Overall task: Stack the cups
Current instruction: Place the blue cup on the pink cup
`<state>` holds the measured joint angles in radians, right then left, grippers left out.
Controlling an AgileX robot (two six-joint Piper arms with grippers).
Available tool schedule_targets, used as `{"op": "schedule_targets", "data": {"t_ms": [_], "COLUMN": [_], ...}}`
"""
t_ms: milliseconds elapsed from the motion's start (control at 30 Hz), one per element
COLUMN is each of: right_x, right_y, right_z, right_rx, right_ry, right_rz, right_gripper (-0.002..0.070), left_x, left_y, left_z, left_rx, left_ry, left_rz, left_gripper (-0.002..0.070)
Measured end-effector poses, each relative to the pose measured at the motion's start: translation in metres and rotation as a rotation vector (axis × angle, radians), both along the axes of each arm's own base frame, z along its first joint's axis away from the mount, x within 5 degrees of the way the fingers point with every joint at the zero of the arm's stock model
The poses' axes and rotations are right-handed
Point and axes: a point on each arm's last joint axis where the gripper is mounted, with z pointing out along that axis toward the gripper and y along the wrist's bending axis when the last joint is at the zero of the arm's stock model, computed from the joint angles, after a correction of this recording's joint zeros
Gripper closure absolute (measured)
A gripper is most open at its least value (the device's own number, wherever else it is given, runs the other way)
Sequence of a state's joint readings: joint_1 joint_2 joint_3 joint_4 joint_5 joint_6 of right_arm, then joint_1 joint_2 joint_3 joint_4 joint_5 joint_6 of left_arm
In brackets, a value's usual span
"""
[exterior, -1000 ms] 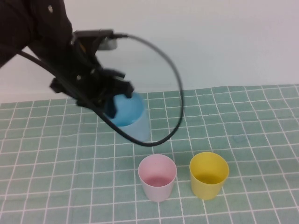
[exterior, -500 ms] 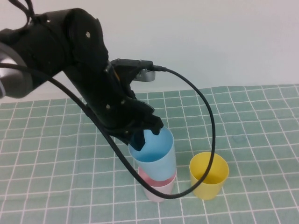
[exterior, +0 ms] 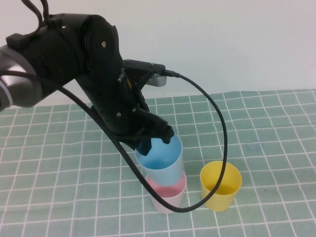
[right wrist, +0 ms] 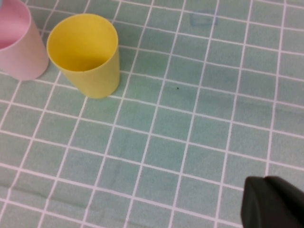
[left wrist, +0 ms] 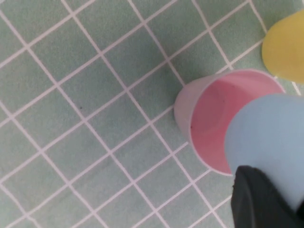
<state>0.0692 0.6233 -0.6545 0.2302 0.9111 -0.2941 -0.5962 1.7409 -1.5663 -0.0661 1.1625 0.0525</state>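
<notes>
Green gridded mat (exterior: 276, 128): left gripper (exterior: 150, 140) pinches blue cup (exterior: 160, 160) by its rim, not yet nested in pink cup (exterior: 168, 193) directly below; yellow cup (exterior: 220, 185) just beside. Off-centre release could tip both. Right gripper (right wrist: 275, 209) hovers well apart.

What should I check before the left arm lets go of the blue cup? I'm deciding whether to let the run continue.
1. Left gripper gripping the blue cup at its rim: ok.
2. Blue cup's base inside the pink cup: not ok, it is still above the rim, and the left wrist view shows it off-centre toward one wall.
3. Blue cup fully seated: not ok, all of it stands above the pink rim.
4. Pink cup upright on the mat: ok.
5. Yellow cup upright, apart from the pink cup: ok.
6. Right gripper away from the cups: ok; only a dark part shows in its wrist view.
</notes>
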Motion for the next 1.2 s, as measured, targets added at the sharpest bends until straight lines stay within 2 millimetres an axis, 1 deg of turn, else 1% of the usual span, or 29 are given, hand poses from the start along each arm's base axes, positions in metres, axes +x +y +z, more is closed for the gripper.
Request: {"op": "schedule_targets", "data": {"t_ms": [167,300,400,833,900,1067,1200], "right_x": [0.0,0.0,0.0,0.0,0.0,0.002,0.002], "right_y": [0.0,0.001,0.001,0.001,0.001,0.0,0.0], "right_z": [0.0,0.0,0.0,0.0,0.0,0.002,0.002], "right_rx": [0.006,0.008,0.008,0.004,0.004,0.003,-0.016], "right_ry": [0.0,0.001,0.001,-0.001,-0.005,-0.026,-0.039], "right_rz": [0.001,0.001,0.001,0.006,0.005,0.003,0.022], "right_gripper": [0.0678,0.0678,0.0678,0.0678,0.0678,0.0678,0.0678], "left_x": [0.001,0.008,0.01,0.016,0.016,0.016,0.016], "left_y": [-0.003,-0.007,-0.008,-0.013,-0.013,-0.013,-0.012], "left_z": [-0.003,-0.018,-0.025,-0.039,-0.039,-0.039,-0.038], "left_rx": [-0.019,0.003,0.019,0.033,0.032,0.03,0.038], "left_ry": [0.005,0.037,0.061,0.071,0.069,0.067,0.062], "left_rz": [0.003,0.003,0.003,-0.017,-0.017,-0.018,-0.043], "left_gripper": [0.0661,0.0661,0.0661,0.0655,0.0634,0.0515,0.0484]}}
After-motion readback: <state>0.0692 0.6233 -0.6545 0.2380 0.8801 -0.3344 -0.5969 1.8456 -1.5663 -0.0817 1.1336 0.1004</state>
